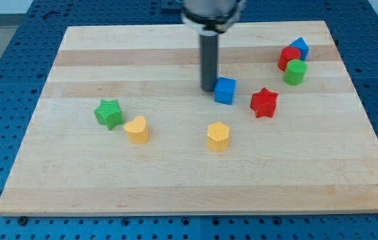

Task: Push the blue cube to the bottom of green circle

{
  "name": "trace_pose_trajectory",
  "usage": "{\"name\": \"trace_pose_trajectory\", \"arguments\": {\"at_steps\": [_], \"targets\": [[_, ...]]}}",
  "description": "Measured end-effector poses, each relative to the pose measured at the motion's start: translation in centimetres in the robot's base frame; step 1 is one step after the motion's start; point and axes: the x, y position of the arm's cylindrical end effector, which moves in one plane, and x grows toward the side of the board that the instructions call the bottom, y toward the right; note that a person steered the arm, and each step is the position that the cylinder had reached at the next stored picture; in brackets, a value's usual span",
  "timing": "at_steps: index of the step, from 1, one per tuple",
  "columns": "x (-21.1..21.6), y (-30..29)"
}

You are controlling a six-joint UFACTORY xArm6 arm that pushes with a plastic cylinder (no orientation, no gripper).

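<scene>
- Eight blocks lie on the table (pixel 175 180); there is no pincer on this arm, so nothing opens or clamps, only my tip (pixel 208 89) at the end of a dark rod.
- My tip stands just at the view's left of the blue cube (pixel 225 91), touching it or nearly so; I cannot tell which.
- The blue cube sits near the middle of the table, towards the view's top, with the red star (pixel 264 102) near it on the view's right.
- The green circle (pixel 295 72) stands at the view's right, close under a red block (pixel 289 57) and a second blue block (pixel 299 47), the three tightly clustered.
- Risk, as I judge it: a push straight to the right would drive the cube into the red star and carry both along, because the star lies on the way to the spot under the green circle.
- Another risk: an off-centre push could make the cube turn and slip off my tip.
- Pushing too far could knock the green circle and shift the goal itself.
- The green star (pixel 109 113), yellow heart (pixel 137 129) and yellow hexagon (pixel 219 136) lie well apart, out of the way.
- The arm's upper part is cut off at the view's top and blurred; the red block's shape in the cluster is hard to make out.
</scene>
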Motion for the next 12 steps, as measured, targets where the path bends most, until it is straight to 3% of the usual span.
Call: {"name": "trace_pose_trajectory", "arguments": {"at_steps": [1, 2, 3, 5, 8, 9, 11, 12], "targets": [[0.2, 5.0], [0.2, 5.7], [0.2, 2.6], [4.9, 0.5], [3.1, 11.0], [3.3, 10.8], [3.0, 2.6], [0.8, 2.3]]}}
